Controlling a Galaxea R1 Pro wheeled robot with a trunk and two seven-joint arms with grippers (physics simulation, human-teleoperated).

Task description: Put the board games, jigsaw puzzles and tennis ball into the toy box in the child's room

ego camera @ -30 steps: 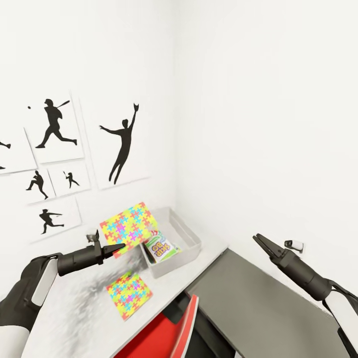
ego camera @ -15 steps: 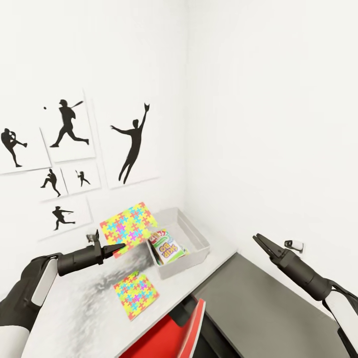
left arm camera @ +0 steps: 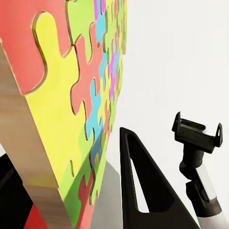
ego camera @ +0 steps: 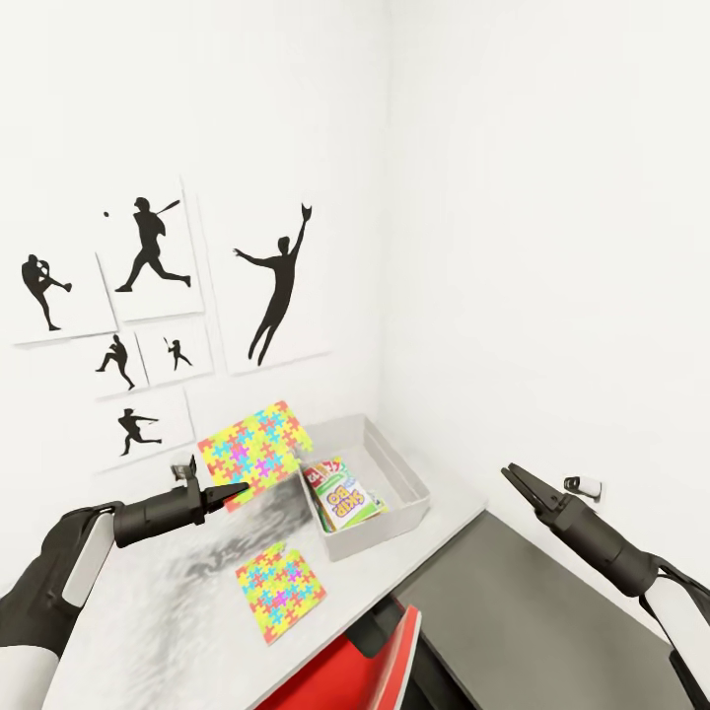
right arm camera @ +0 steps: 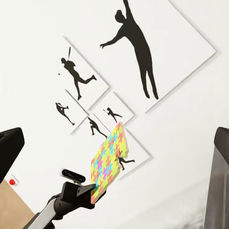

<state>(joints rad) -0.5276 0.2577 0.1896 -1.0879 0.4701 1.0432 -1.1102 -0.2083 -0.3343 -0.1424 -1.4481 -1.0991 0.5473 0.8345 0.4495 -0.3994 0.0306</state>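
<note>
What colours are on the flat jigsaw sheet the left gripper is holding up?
Yellow, pink, blue, green and orange-red interlocked pieces on the held jigsaw sheet; clearest in the left wrist view.

The board game [ego camera: 345,505] lying in the toy box [ego camera: 409,480] reads "SKIP BO".

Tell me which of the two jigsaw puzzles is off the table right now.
The multicoloured jigsaw sheet gripped by the left end effector, raised beside the light-grey toy box. The other puzzle lies flat on the pale marbled table.

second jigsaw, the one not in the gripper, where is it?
Head view: the second jigsaw lies flat on the table, near its front edge, just in front of the toy box and apart from it.
</note>
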